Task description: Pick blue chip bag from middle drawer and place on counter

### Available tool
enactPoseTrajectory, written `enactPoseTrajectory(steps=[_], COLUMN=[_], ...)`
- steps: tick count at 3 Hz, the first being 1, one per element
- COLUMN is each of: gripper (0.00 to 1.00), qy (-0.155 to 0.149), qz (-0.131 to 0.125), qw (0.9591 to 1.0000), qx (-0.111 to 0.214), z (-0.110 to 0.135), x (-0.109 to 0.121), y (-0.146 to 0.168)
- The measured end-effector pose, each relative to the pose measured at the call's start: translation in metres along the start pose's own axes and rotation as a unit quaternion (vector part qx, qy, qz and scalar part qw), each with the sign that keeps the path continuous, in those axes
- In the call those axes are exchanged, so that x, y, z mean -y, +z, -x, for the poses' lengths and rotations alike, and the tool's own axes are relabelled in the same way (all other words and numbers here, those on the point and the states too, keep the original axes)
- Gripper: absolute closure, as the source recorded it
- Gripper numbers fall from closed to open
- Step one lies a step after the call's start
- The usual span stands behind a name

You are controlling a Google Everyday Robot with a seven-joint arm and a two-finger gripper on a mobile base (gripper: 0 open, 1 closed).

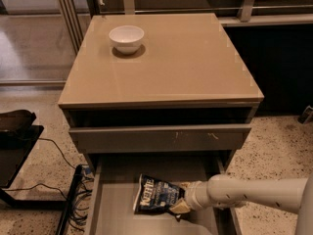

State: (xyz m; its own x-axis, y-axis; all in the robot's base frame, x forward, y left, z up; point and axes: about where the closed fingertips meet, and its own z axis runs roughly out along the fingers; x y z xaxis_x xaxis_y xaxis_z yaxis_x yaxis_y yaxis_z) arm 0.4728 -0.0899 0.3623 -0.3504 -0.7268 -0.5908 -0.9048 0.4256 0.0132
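Note:
The blue chip bag (pixel 155 195) lies in the open middle drawer (pixel 116 214), low in the camera view, with its white "Kettle" lettering at the left end. My gripper (pixel 180 198) reaches in from the right on a white arm. Its tan fingers (pixel 179 207) are closing on the bag's right end, which looks pinched. The bag still rests on the drawer floor. The counter (pixel 186 58) is the glossy beige top above.
A white bowl (pixel 126 37) stands at the counter's back left. A closed drawer with a scratched front (pixel 161 138) overhangs the open one. A black stand (pixel 14 141) and cables (pixel 73 199) are on the speckled floor at the left.

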Motion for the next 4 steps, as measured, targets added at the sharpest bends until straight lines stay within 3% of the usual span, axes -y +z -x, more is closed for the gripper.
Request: enactPoseTrajectory(steps=[1, 2, 3, 4], gripper=[0.88, 1.00, 1.00, 1.00], qy=[0.000, 0.000, -0.013, -0.037], qz=[0.000, 0.000, 0.011, 0.013], qw=[1.0000, 1.0000, 0.9998, 0.9987], qx=[0.000, 0.000, 0.010, 0.033], z=[0.000, 0.000, 0.006, 0.021], x=[0.000, 0.000, -0.005, -0.014], y=[0.000, 0.000, -0.012, -0.055])
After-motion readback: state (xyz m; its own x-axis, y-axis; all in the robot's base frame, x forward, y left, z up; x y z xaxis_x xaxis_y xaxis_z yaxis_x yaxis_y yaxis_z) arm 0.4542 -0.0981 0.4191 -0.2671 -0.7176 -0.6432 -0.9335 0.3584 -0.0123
